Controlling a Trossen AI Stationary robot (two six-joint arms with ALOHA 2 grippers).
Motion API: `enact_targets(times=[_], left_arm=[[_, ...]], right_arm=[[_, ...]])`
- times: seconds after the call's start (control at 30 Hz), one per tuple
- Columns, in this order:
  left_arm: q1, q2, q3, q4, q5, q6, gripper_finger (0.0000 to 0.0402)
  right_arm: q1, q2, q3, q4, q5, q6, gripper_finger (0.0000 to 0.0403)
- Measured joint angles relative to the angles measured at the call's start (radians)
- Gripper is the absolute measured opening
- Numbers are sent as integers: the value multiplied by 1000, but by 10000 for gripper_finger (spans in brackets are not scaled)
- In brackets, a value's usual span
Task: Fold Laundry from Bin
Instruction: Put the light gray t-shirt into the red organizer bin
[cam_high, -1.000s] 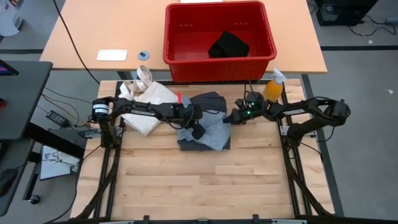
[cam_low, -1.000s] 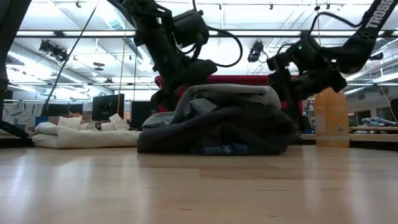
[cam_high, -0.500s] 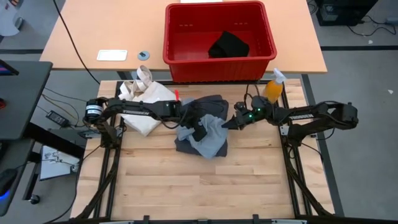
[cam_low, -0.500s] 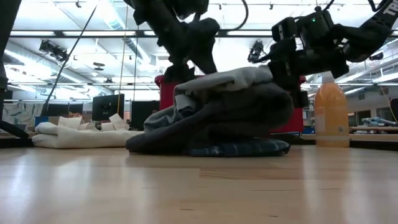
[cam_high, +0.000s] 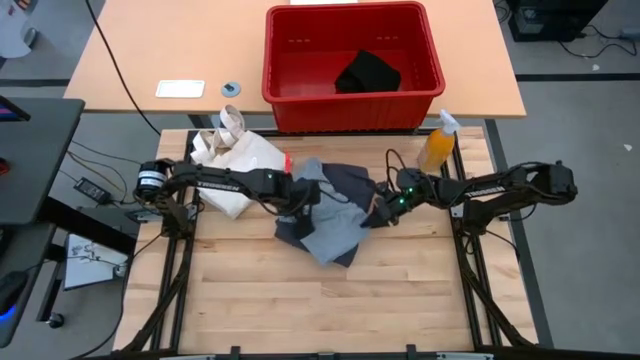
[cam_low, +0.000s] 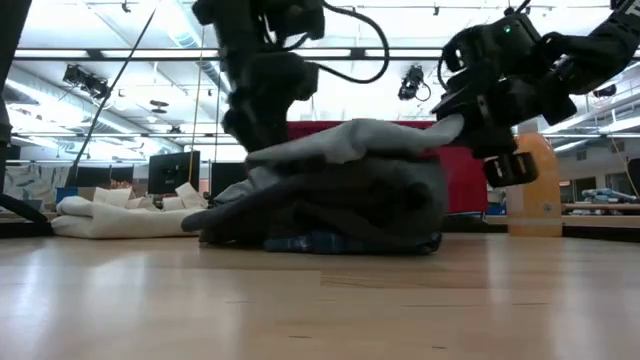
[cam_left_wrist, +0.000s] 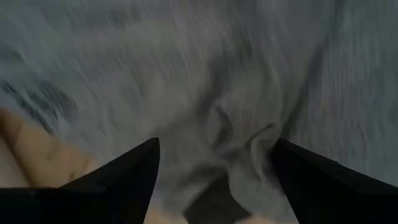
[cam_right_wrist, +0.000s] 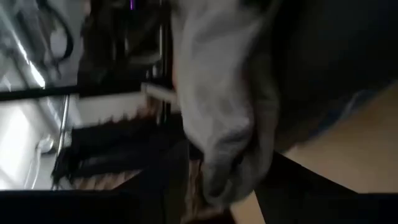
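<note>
The laundry pile lies mid-table. A light grey piece (cam_high: 335, 238) is on top, a dark charcoal-grey piece (cam_high: 345, 183) lies under it, and a blue plaid shirt (cam_low: 310, 243) is at the bottom on the table. My left gripper (cam_high: 303, 203) is at the pile's left side and my right gripper (cam_high: 378, 212) at its right side. The left one is open over the light grey piece, and the right one is part open around it. A black piece (cam_high: 368, 72) lies inside the red bin (cam_high: 350, 100) on the far table. My left gripper is over the light grey piece (cam_left_wrist: 233, 146), coming from above at its left part; how many layers of it, if any, are between the two fingers, I cannot tell. My right gripper pinches a bunch of the light grey piece's right end (cam_right_wrist: 230, 155) between its two fingers, coming level from the table's right. That end (cam_low: 445, 128) is held above the pile, and the cloth between the two grippers sags onto the dark piece.
A cream tote bag (cam_high: 240, 165) lies at the table's far left, beside my left arm. An orange spray bottle (cam_high: 438, 148) stands at the far right, behind my right arm. The near half of the wooden table (cam_high: 320, 300) is bare.
My right gripper has drawn the light grey piece toward the table's near edge. It now lies spread over the dark piece and reaches about to the pile's near side. My right gripper has gone toward the near edge. The pile has shifted.
</note>
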Motion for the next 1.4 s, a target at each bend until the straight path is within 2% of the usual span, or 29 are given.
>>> enact_targets(times=[0.17, 0.33, 0.47, 0.67, 0.93, 1.03, 1.13, 1.27, 1.4], left_arm=[[-18, -17, 10, -110, -11, 7, 313], [-28, -70, 82, -107, -12, -23, 313], [-43, -77, 123, -20, -12, -31, 313], [-85, -53, 130, 185, -28, -94, 314], [-165, 81, 130, 406, -37, -160, 314], [-189, 145, 131, 541, -43, -164, 314], [-212, 217, 156, 584, -87, -165, 314], [-247, 293, 209, 552, -186, -142, 314], [-274, 334, 252, 425, -284, -147, 314]], right_arm=[[40, -2, 0, -2, -92, 16, 171], [45, -14, 1, -7, -69, 22, 171], [42, -19, 1, -9, -26, 22, 171], [42, -19, 1, -35, -31, -11, 171], [-47, -102, 1, -96, -2, -65, 171], [-87, -146, 0, -177, 6, -92, 171], [-101, -186, 0, -289, 9, -141, 171], [-79, -226, -1, -421, 59, -215, 171], [-44, -255, -2, -486, 100, -260, 171]])
